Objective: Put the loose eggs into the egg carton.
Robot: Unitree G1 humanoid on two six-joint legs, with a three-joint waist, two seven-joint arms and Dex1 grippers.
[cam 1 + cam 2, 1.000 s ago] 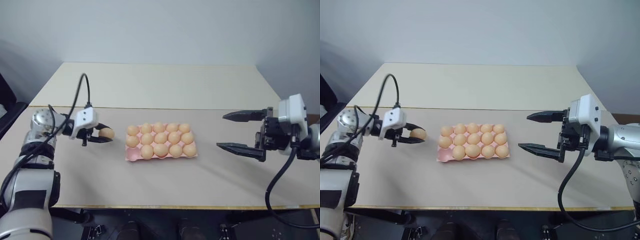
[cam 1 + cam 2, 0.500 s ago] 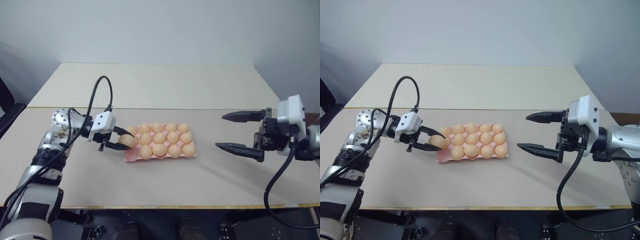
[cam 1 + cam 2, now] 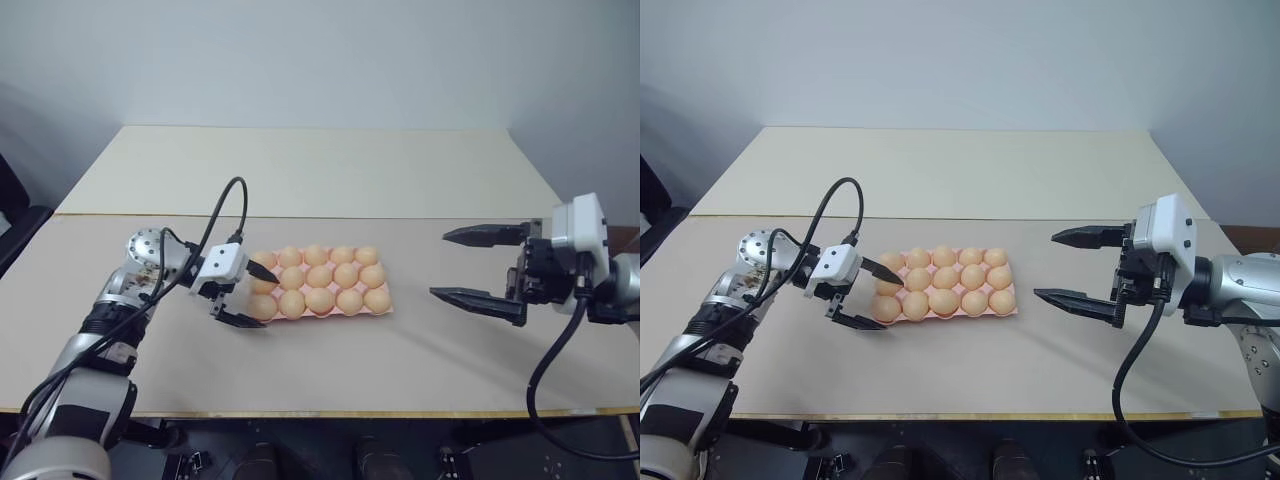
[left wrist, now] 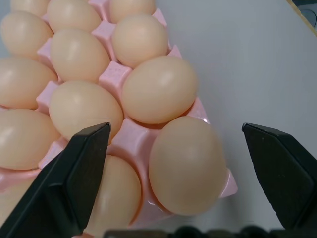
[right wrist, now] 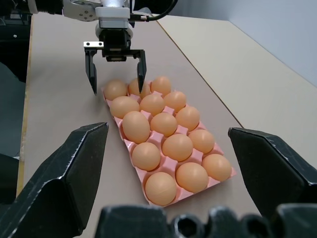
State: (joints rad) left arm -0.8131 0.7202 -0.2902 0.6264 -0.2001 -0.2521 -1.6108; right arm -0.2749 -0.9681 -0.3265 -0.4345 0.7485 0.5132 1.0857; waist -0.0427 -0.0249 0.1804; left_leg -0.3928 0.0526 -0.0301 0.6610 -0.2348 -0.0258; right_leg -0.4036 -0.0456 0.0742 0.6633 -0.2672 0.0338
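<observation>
The egg carton (image 3: pixel 322 290) lay flat near the middle of the beige worktop (image 3: pixel 320 360), a pale pink tray with its long side running across the robot's front. All fifteen cups held tan-orange eggs (image 3: pixel 320 276), three rows of five, and none lay loose on the worktop around it. The left pincer (image 3: pixel 244 296) hung at the carton's left end with its two black fingers spread wide, one finger over the far side of that end and the other just off the near left corner. Between them sat the corner egg (image 4: pixel 187 165), resting in its cup at the near left corner; in the left wrist view both fingers (image 4: pixel 74 183) stood clear of the shell, with pink tray showing on one side and bare worktop on the other, so that pincer gripped nothing. A black cable (image 3: pixel 218 215) looped up from the left wrist. The right pincer (image 3: pixel 485 268) was held above the worktop well to the right of the carton, pointing toward it, its fingers wide apart and empty. From the right wrist view the full carton and the left pincer (image 5: pixel 116 69) at its far end could both be seen.
</observation>
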